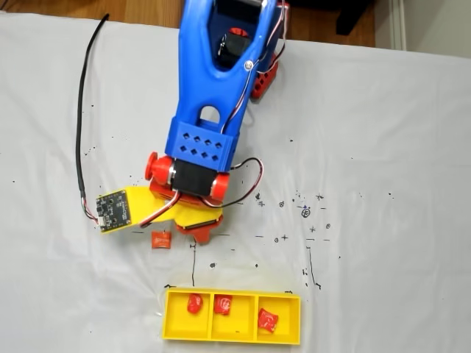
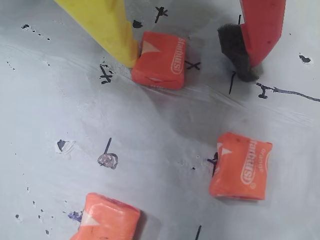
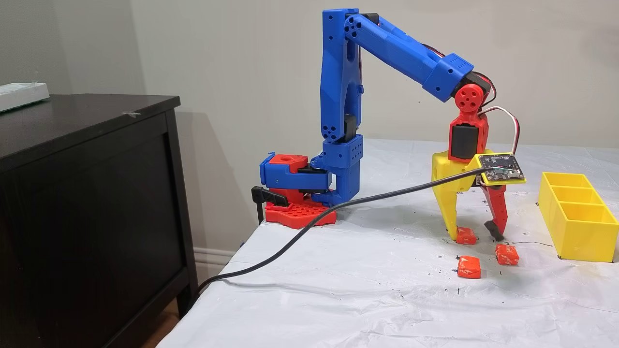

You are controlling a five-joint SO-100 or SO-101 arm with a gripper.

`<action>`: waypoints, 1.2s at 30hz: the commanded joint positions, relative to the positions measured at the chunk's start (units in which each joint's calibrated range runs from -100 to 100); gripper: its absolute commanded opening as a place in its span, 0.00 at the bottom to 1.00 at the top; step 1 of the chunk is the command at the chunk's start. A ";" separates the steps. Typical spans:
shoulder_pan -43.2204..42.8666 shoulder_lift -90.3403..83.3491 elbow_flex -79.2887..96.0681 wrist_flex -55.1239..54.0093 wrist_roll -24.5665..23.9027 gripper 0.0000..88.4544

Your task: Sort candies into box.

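White-covered table [image 3: 338,299] is seen with a dark cabinet [image 3: 87,203] beside it. Yellow box [image 1: 232,337] holds one candy per compartment in a fixed view. Gripper [image 2: 192,57] jaws are spread wide, lowered around a loose candy [image 2: 160,60] touching the yellow finger; two more candies [image 2: 241,166] lie nearby.

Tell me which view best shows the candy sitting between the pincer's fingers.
The wrist view: the candy is close up, touching the yellow finger, apart from the red one. The side fixed view shows it small; from above, the arm hides it.
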 commanded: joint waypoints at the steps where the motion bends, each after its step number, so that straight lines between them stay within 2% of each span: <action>1: 0.23 1.18 -3.56 -1.27 0.59 0.20; 3: 0.32 1.35 -3.37 -1.52 0.54 0.07; 5: 0.41 0.42 -3.10 -1.52 0.24 0.01; 14: -1.40 -9.93 -2.55 0.61 -1.22 0.00; 23: -7.38 -17.82 -12.39 6.99 -6.69 0.00; 27: -11.27 -18.75 -16.03 3.80 -10.79 0.00; 36: -15.17 -15.95 -18.94 -3.24 -15.43 0.00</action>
